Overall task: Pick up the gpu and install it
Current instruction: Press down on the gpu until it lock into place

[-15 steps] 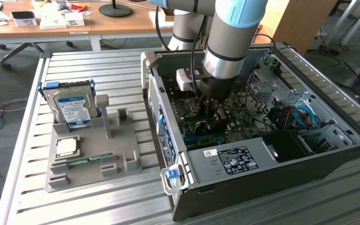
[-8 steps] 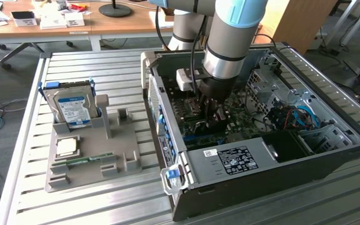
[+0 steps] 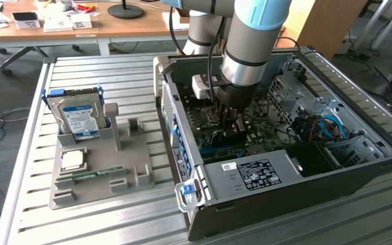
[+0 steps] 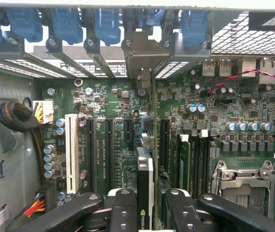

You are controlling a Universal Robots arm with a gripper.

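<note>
One card: the gpu (image 4: 146, 193) stands on edge inside the computer case (image 3: 359, 168), seen edge-on in the wrist view, running up the motherboard (image 4: 118, 130) toward the case's rear wall.
Bracket: the gpu's silver end bracket (image 4: 144, 53) sits at the rear slot row, among the blue slot clips (image 4: 103, 21).
Gripper: the gripper (image 4: 146, 212) is partly open, one black finger (image 4: 123, 208) on each side of the card's near end; the fingers sit close against the card, but whether they press it is not clear.
Arm: in the exterior view the arm (image 3: 250, 46) reaches straight down into the open case, its gripper low over the board near the case's middle.
Neighbours on the board: a white slot (image 4: 71, 152) and black slots lie to one side of the card; memory sticks (image 4: 184, 159) and the processor socket (image 4: 243, 179) lie to the other, all close by.
Room inside: the case's rear wall, the power supply (image 3: 250, 176) at the near edge and the drive bays (image 3: 332, 132) with blue cables bound the space around the arm; the top of the case is open.
Outside the case: a grey holder (image 3: 100, 163) on the slatted table (image 3: 80, 224), toward the exterior view's left, carries a hard drive (image 3: 80, 117) upright and a processor (image 3: 72, 160) lying flat, well apart from the case.
</note>
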